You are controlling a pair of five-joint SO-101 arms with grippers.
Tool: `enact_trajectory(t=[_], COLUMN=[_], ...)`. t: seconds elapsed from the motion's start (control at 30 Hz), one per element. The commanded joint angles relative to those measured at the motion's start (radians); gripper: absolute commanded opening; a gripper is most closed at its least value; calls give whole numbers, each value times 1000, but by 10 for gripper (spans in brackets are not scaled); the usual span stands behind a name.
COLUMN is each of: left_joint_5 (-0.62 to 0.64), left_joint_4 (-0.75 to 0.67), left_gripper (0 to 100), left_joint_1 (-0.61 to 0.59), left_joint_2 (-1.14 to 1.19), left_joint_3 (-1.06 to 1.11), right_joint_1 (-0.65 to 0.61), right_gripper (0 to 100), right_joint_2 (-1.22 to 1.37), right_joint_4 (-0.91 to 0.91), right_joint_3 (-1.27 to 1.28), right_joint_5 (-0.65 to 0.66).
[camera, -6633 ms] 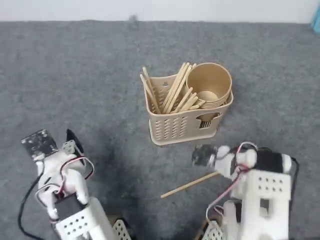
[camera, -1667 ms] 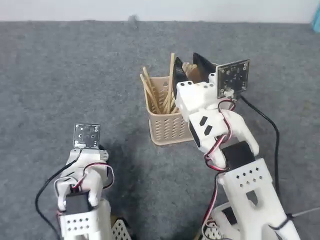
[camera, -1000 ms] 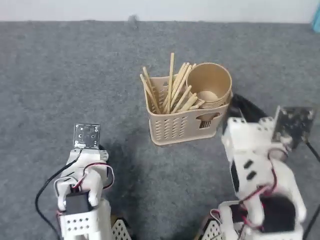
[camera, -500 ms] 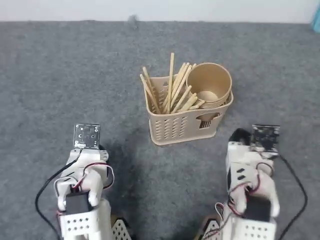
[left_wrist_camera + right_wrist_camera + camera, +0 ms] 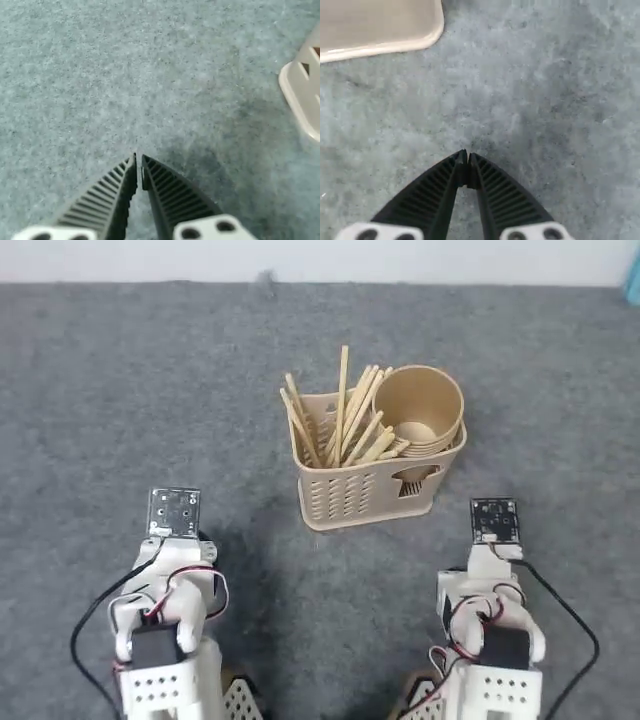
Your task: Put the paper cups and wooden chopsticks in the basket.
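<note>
Grey carpet [image 5: 150,370]; basket [image 5: 360,495] holds paper cups [image 5: 425,405] and chopsticks [image 5: 345,410]

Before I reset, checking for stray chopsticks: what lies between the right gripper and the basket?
Just bare grey carpet, seen in the right wrist view between the shut right gripper and the basket.

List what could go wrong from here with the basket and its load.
1. The chopsticks lean loosely and stick up well past the rim of the basket; a knock could tip some out.
2. The cups rise above the rim at one end, so a nudge there may topple them.
3. The right gripper, shut, sits near a corner of the basket; a careless forward swing might clip it.
</note>
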Motion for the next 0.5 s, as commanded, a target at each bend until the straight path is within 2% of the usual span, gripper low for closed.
enact_trajectory(t=[0.0,0.47], left_joint_5=[-6,-6], left_joint_4=[103,101], left_gripper=[13,13], left_joint_1=[8,3], left_joint_2=[-11,-15], left_joint_3=[-5,-5], right_joint_1=[-1,-2], right_gripper=[9,8], right_joint_2=[-5,-5], right_joint_4=[2,2], right_joint_3=[18,20], right_joint_5=[11,14])
